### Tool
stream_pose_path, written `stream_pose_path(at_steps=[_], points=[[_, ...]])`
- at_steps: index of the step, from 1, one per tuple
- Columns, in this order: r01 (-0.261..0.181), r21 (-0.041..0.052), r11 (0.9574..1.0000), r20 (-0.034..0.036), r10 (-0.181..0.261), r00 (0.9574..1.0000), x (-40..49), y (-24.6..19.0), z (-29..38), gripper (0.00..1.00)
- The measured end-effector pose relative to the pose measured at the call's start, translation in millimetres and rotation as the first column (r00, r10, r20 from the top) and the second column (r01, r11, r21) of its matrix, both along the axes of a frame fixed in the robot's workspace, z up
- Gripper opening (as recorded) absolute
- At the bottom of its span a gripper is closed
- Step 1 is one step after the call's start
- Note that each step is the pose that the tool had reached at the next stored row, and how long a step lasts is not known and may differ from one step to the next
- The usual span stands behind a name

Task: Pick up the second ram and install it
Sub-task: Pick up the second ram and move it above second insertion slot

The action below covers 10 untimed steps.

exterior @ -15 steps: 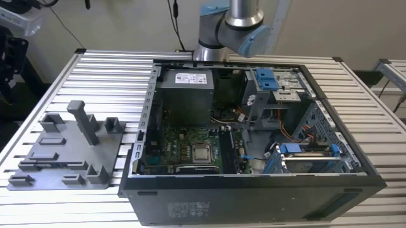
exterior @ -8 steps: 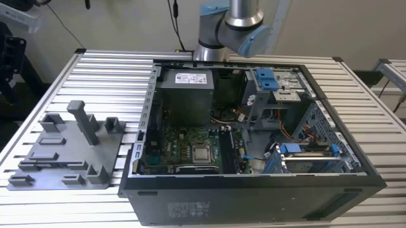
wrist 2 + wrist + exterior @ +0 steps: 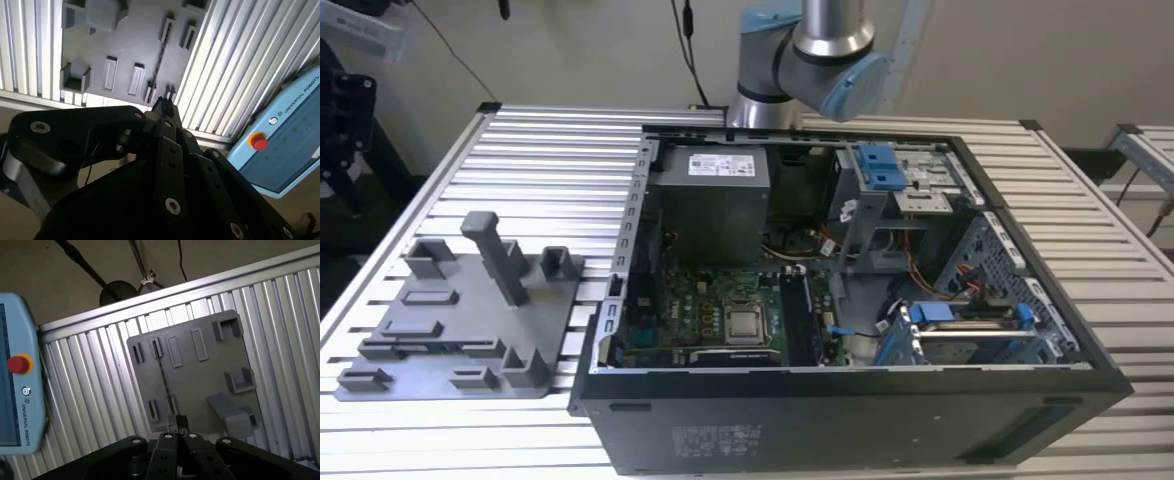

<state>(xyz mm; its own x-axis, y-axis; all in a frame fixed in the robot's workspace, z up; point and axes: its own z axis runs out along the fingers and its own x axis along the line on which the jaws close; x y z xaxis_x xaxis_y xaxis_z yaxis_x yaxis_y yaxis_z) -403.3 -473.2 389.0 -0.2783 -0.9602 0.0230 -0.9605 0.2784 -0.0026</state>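
1. The arm (image 3: pixel 821 50) runs off the exterior view's top edge.
2. The computer case (image 3: pixel 854 425) is just clear of that view's bottom edge.
3. In both wrist views the gripper (image 3: pixel 177 424) (image 3: pixel 162 106) covers part of the grey tray (image 3: pixel 200 385) (image 3: pixel 125 45).
4. A thin dark strip (image 3: pixel 162 377) (image 3: pixel 157 62) on the tray is too slim to tell whether it is a memory stick.
5. The blue control pad (image 3: pixel 15 390) (image 3: pixel 290 145) is cut off at the edge in both.

metal table (image 3: pixel 534 150), plastic tray (image 3: pixel 470 335), dark case (image 3: pixel 854 420)
table ribbed, dull sheen; tray smooth matt grey; case matt black; gripper (image 3: pixel 177 423) matt black, shiny screws; pendant (image 3: pixel 20 405) smooth pale-blue plastic.
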Motion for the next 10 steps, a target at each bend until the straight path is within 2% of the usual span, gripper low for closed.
stream_pose_path(at_steps=[3, 6, 7, 8, 10], points=[[0.0, 0.0395, 0.9992, 0.0047, 0.0, 1.0, -3.0, 0.0, -0.6, 0.11], [0.0, 0.0677, 0.9977, 0.0047, 0.0, 1.0, -9.4, -0.1, -1.3, 0.11], [0.0, 0.0726, 0.9974, 0.0049, 0.0, 1.0, -10.4, -0.1, -1.4, 0.11], [-0.001, 0.0735, 0.9973, 0.0038, 0.0, 1.0, -10.6, -0.1, -1.4, 0.11], [-0.013, 0.0735, 0.9972, -0.0026, 0.013, 0.9999, -10.6, 0.0, -1.7, 0.11]])
